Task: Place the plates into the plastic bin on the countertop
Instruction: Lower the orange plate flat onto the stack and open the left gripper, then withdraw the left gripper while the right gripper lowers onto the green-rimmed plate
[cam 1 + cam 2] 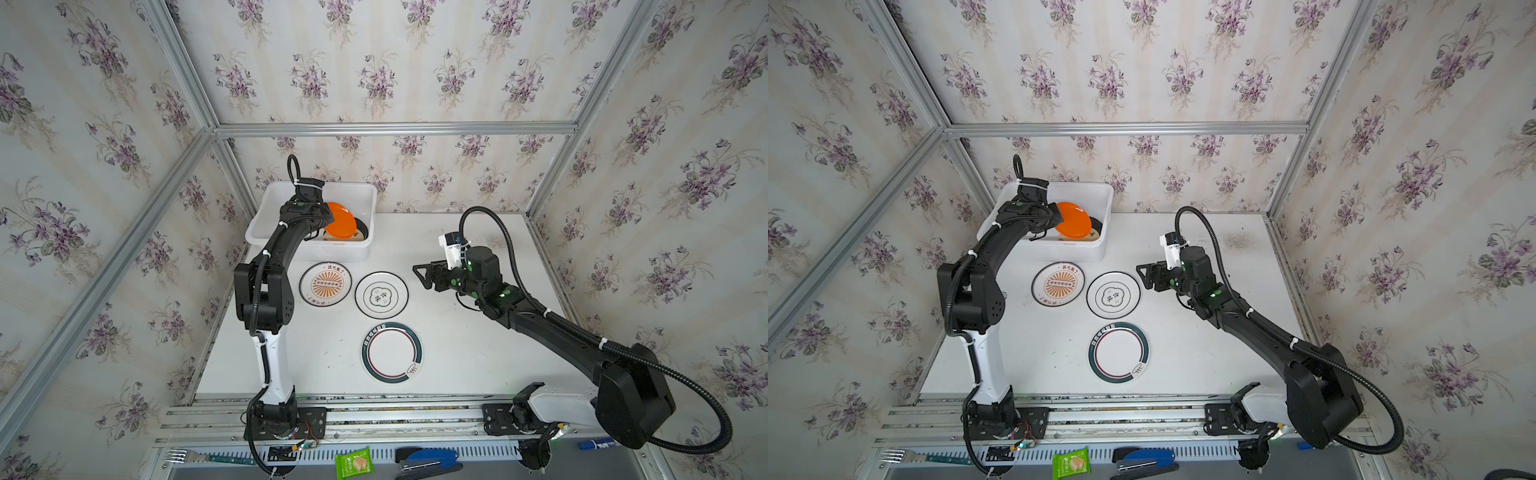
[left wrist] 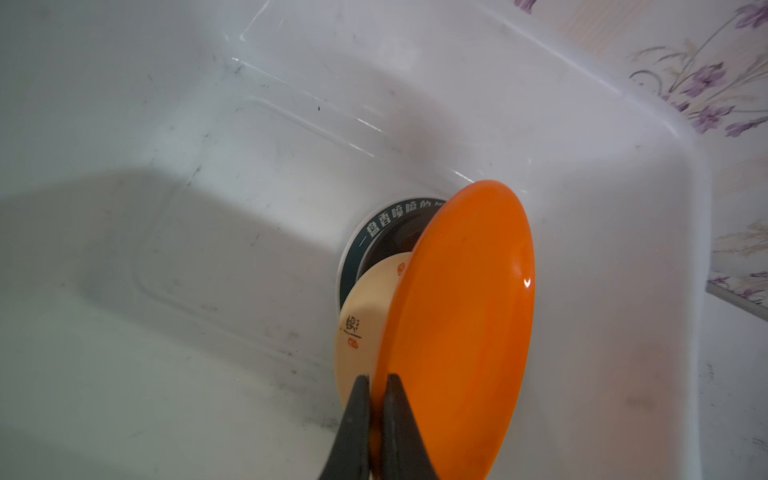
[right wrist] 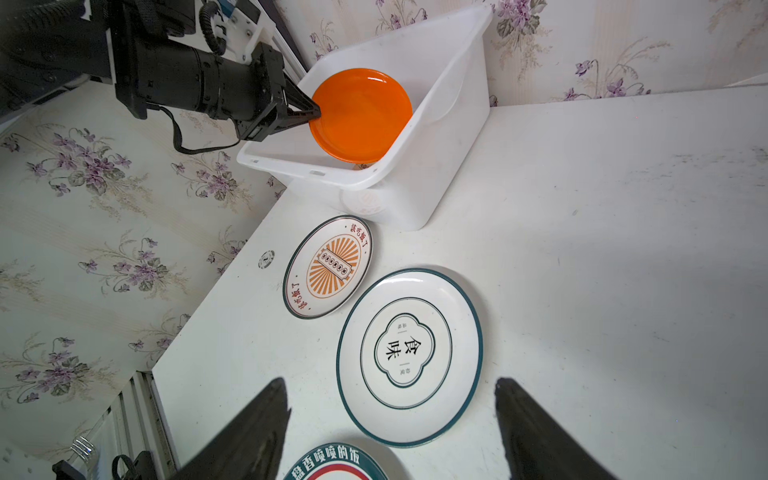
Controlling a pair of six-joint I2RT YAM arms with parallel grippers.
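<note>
Observe the left gripper point(image 2: 377, 376) clamped on the orange plate point(image 2: 461, 324), tilted inside the plastic bin point(image 1: 270, 199) above at least two stacked plates point(image 2: 365, 303). On the countertop point(image 1: 457, 353), the sunburst plate point(image 1: 325, 284), emblem plate point(image 1: 381, 295) and teal-banded plate point(image 1: 392, 352) are yet to be binned. The right gripper point(image 3: 390, 382) hovers open and empty near the emblem plate.

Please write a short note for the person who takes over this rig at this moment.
Left end effector: shut on orange plate, tilted, partly inside the bin.
Right end effector: open, empty, above the countertop beside emblem plate.
Done: cream plate and teal plate lie in the bin.
To do: release orange plate; then bin sunburst plate, emblem plate, ringed plate.
</note>
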